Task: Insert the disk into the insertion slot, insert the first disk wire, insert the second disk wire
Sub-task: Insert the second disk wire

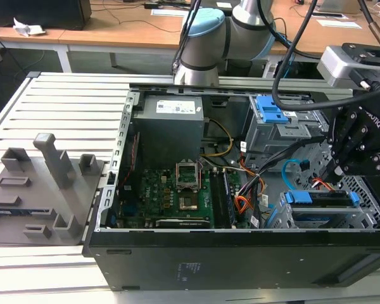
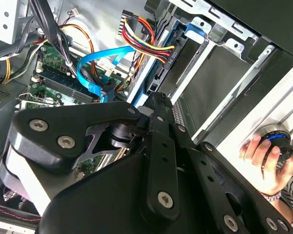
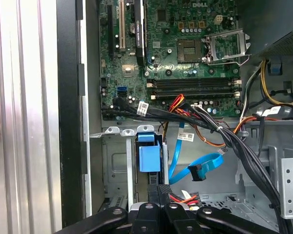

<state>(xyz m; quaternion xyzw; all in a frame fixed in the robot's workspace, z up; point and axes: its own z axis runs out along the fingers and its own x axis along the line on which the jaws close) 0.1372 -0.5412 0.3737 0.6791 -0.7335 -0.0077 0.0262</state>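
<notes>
White label [image 1: 172, 107] on power supply [image 1: 168, 139]: print unreadable.

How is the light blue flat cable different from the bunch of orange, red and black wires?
The light blue flat cable is one flat ribbon; the orange, red and black wire bundle is several thin leads. The cable's plug hangs free; the bundle's plug sits at the blue-framed disk. Both end in small dark plugs.
</notes>
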